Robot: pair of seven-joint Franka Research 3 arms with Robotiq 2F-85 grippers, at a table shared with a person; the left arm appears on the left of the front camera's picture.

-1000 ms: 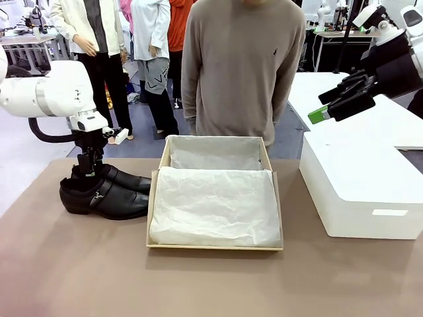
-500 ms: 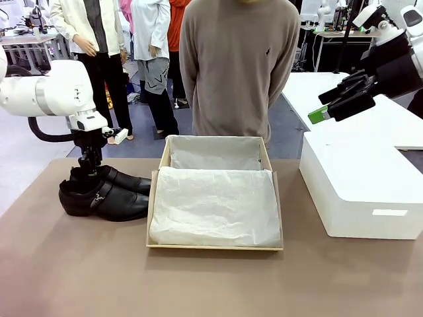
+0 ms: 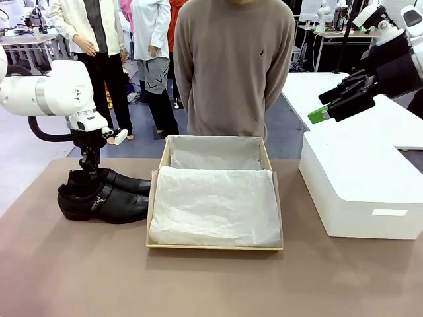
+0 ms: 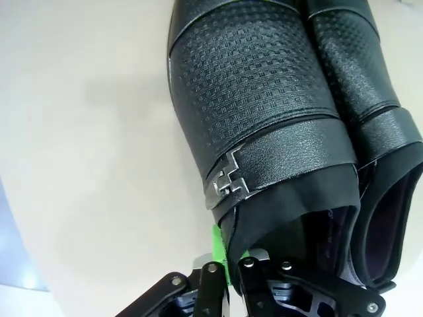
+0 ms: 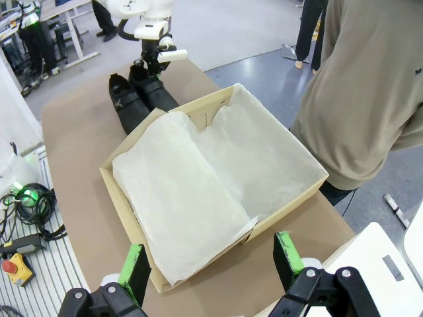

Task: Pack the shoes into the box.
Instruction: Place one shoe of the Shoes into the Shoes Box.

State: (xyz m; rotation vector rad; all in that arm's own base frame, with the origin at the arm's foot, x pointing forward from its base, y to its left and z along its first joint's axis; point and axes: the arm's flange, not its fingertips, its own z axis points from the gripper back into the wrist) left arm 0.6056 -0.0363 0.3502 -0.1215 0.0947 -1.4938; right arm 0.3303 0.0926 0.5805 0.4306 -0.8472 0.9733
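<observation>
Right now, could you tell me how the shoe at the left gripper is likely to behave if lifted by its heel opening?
The shoe would probably hang toe-down, since the left gripper pinches only its collar edge. Its leather upper looks stiff, so it should keep its shape. The shiny surface may slip in a thin pinch.
</observation>
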